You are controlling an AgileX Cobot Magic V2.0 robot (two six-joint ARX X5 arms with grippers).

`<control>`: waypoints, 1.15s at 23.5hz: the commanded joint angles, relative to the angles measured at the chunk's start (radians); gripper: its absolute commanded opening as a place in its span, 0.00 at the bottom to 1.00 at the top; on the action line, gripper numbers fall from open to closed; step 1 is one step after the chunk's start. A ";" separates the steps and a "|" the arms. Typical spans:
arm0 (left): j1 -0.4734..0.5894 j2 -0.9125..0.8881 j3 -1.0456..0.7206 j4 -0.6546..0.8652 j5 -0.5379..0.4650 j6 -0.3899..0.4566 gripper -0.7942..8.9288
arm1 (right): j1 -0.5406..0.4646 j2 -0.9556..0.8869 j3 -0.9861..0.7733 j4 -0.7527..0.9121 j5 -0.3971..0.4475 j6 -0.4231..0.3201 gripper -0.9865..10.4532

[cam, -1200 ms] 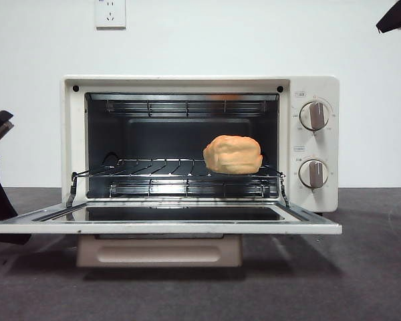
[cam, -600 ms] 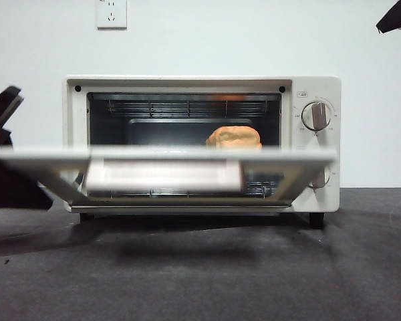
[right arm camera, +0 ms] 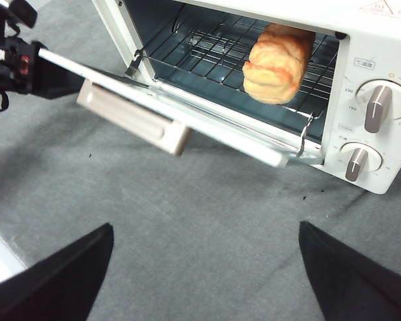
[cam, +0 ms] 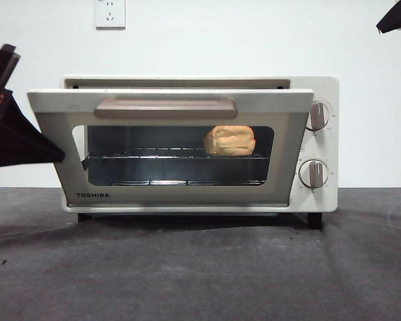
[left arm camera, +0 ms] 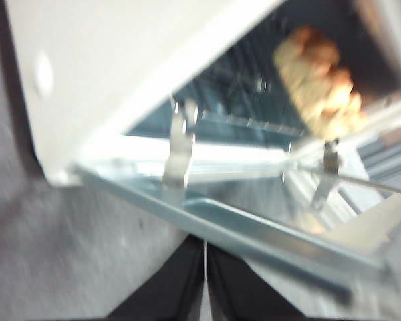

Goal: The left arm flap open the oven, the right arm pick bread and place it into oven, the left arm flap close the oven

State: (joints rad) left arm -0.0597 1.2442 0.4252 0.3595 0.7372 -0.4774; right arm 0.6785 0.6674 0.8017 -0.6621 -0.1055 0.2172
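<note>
I see a cream-white oven (cam: pixel 314 83) with a taupe bar handle (cam: pixel 165 107), a dark glass window (cam: pixel 154 144) and black "TOSHIBA" lettering low on its door. Its two knobs (cam: pixel 312 172) are cream with taupe grips. The bread (cam: pixel 230 141) inside is golden-brown with a pale orange crust, sitting on a silvery wire rack (cam: pixel 147 158). My left gripper (left arm camera: pixel 204 281) is black, with a small red mark in the front view. The table (cam: pixel 200 267) is dark grey, the wall (cam: pixel 254 33) white, with a white socket (cam: pixel 110 13).
</note>
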 commanded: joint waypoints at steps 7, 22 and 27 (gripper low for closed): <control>0.016 -0.004 0.016 0.124 -0.010 -0.032 0.10 | 0.005 0.003 0.018 0.011 0.001 0.018 0.47; -0.016 -0.112 0.034 -0.015 -0.034 0.010 0.10 | 0.005 0.004 0.018 0.012 0.005 0.018 0.47; -0.050 -0.237 0.105 -0.282 -0.122 0.137 0.10 | 0.005 0.004 0.018 0.025 0.005 0.018 0.47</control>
State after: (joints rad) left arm -0.1043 1.0164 0.5056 0.1123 0.6243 -0.4171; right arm 0.6785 0.6674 0.8017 -0.6483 -0.1040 0.2249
